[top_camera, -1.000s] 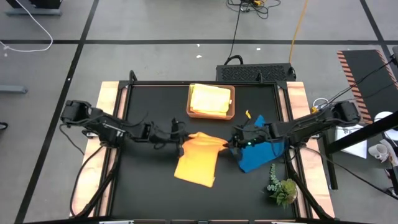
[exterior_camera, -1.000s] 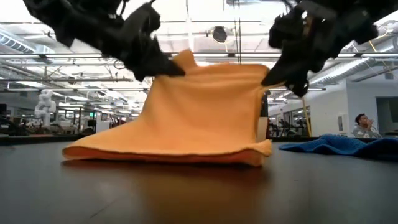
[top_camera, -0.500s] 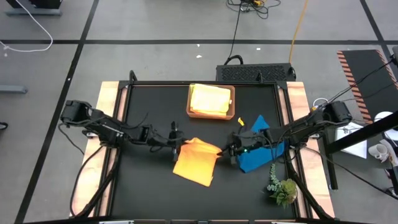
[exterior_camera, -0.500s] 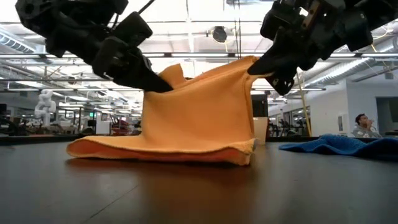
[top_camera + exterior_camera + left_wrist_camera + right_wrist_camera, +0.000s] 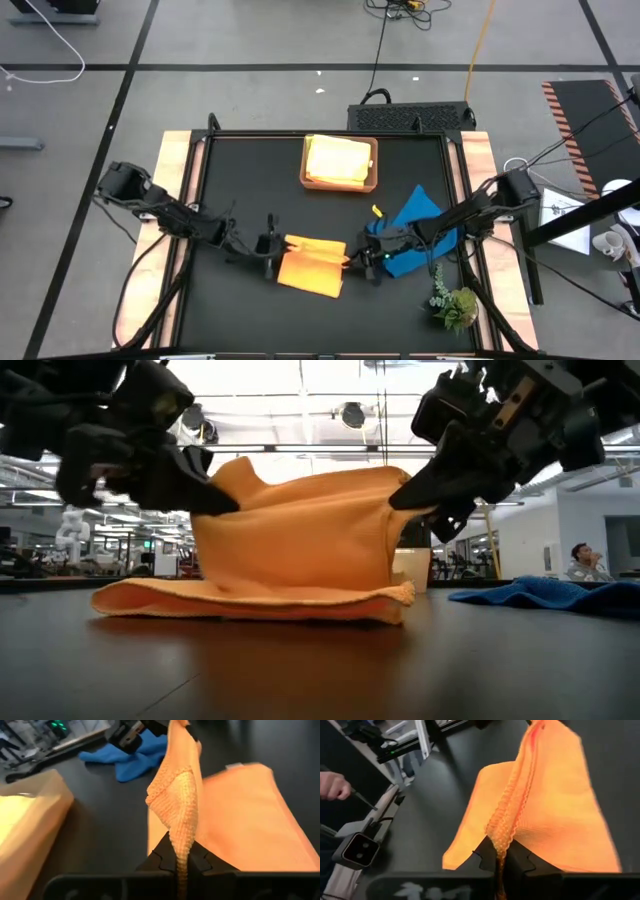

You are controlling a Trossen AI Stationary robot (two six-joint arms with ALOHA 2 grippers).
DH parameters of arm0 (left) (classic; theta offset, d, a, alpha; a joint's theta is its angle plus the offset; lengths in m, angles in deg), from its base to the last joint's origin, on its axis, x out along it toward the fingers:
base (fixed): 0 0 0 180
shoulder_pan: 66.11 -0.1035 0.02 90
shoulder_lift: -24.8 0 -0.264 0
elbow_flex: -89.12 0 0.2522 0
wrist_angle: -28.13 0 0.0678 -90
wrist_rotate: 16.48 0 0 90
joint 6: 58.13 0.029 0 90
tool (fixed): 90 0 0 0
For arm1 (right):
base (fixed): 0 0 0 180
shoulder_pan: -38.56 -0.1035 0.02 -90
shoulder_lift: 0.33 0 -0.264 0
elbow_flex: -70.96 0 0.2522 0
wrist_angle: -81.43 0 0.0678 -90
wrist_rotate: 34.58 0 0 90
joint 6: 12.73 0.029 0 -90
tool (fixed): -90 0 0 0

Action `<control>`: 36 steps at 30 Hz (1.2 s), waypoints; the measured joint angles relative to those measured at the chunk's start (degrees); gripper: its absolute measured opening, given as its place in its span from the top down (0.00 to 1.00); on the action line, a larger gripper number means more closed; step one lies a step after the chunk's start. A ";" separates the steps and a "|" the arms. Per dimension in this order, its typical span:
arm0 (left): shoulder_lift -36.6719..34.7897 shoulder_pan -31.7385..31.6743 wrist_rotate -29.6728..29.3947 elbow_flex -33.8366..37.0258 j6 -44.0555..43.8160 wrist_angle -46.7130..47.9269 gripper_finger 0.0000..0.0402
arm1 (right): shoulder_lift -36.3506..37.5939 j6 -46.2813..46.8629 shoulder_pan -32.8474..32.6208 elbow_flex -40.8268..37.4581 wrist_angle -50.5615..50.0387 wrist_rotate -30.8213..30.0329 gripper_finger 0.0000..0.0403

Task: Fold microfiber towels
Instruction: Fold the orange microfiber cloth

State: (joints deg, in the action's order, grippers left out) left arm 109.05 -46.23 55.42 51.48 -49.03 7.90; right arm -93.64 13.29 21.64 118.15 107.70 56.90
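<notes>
both grippers are pinching the orange towel [image 5: 311, 268]: our left gripper [image 5: 273, 246] clamps its left corner and our right gripper [image 5: 362, 254] its right corner, holding that edge raised above the black table [image 5: 240, 190] while the towel's lower part lies flat near the front. just right of it we see the blue towel [image 5: 415, 232] crumpled, and far back the brown tray [image 5: 340, 183] holds a yellow towel [image 5: 338, 159].

One orange towel [image 5: 312, 267], one blue towel [image 5: 415, 232], one yellow towel [image 5: 338, 158], one tray [image 5: 340, 184], one plant sprig [image 5: 452, 299].
</notes>
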 joint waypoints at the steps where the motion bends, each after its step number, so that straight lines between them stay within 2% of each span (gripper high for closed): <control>1: 0.16 0.52 0.18 0.05 0.17 0.33 0.98 | -1.23 -0.20 -0.07 0.00 1.66 0.33 0.99; 4: 1.05 1.47 1.82 0.13 -0.26 0.62 0.95 | -4.89 0.07 -0.09 0.52 4.84 3.63 0.96; 11: 3.53 3.18 2.80 0.22 -6.95 0.90 0.84 | -10.37 -1.31 -1.31 6.49 3.47 9.62 0.82; 16: 4.04 4.74 7.82 0.20 -12.08 0.01 0.77 | -8.18 -1.44 -1.09 7.13 -0.14 9.04 0.70; 18: 4.04 5.89 9.44 0.20 -14.47 0.01 0.74 | -6.37 -1.46 -0.88 7.13 -2.38 6.86 0.66; 23: 4.04 10.07 11.16 0.17 -16.77 -0.03 0.69 | -1.83 -1.90 0.36 7.13 -8.94 -1.76 0.64; 26: 3.99 11.75 10.95 0.13 -17.43 -0.87 0.66 | -0.77 -1.35 2.09 7.15 -10.69 -4.16 0.64; 32: 3.78 12.52 11.08 0.04 -18.66 -5.99 0.58 | -1.30 -1.00 6.38 7.15 -11.17 -0.62 0.63; 36: 3.35 12.44 10.85 -0.42 -18.52 -5.98 0.49 | -1.27 -1.50 8.96 7.15 -10.73 1.93 0.59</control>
State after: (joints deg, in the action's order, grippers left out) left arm 112.39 -33.78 66.27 51.06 -67.55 1.92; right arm -94.92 11.80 30.60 125.30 96.96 58.82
